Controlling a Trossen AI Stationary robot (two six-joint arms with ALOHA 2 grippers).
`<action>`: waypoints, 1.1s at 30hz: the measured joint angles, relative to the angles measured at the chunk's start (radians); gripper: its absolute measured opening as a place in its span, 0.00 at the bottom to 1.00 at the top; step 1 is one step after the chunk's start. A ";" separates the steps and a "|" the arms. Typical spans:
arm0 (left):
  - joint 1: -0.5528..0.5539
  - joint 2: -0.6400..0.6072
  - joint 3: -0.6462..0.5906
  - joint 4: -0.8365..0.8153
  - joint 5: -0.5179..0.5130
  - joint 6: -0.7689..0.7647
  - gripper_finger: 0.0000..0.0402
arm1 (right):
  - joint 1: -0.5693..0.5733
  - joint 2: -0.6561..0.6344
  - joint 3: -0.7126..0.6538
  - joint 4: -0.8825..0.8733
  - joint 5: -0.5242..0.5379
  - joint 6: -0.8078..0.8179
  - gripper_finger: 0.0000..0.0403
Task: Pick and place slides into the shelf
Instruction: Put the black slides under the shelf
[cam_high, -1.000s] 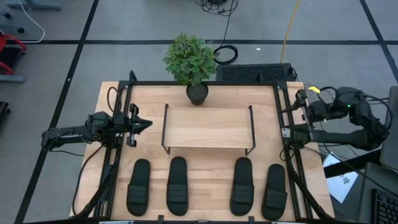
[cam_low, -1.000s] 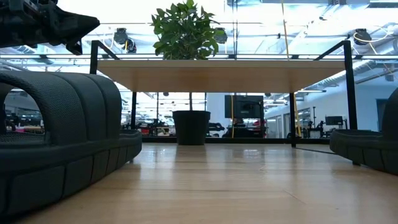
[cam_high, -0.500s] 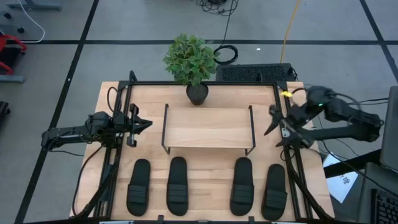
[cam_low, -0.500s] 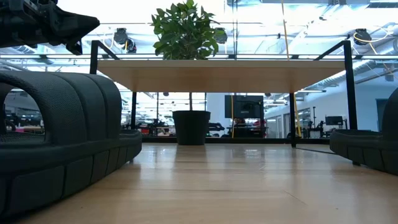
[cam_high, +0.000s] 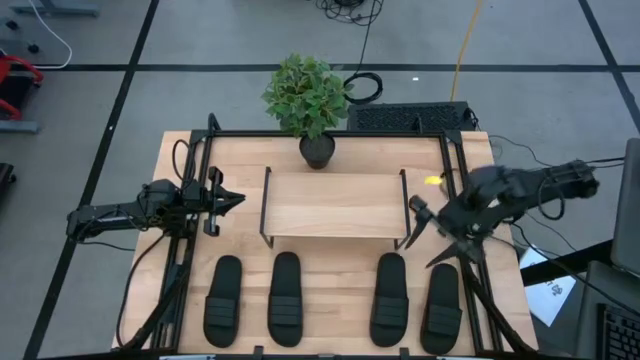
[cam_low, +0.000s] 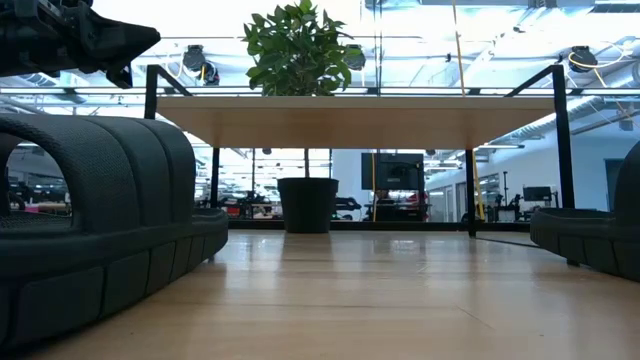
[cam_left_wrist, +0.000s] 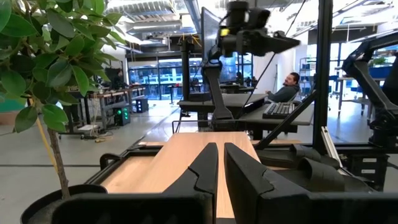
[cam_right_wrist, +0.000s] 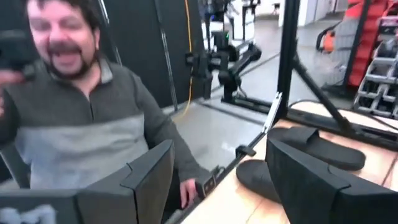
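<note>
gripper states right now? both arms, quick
Left gripper: closed, holding nothing, waiting at the table's left edge.
Right gripper: open, empty, above the table near the right-hand slides.

1. The four matching slide sandals are solid black, with a ribbed pattern of raised bands running across each wide strap.
2. The low rack shelf has a pale, light wood plank top with faint grain; its thin wire frame legs are black.
3. The larger tabletop is a warmer light wood with visible plank seams, edged by black rails.
4. The potted plant has bright green leaves, lighter toward their edges, in a black round pot.
5. Both arms are dark, nearly black.
6. The person's pullover is dark grey above and light grey below.
</note>
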 joint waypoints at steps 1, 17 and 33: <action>0.000 0.000 0.000 0.000 0.000 0.000 0.08 | 0.033 0.026 0.000 0.006 0.027 -0.016 0.61; 0.000 0.000 0.000 0.000 0.000 0.000 0.08 | 0.559 0.223 0.011 0.109 0.625 -0.097 0.61; 0.000 0.000 0.000 0.000 0.000 0.000 0.08 | 1.014 0.225 0.011 -0.097 1.375 0.054 0.61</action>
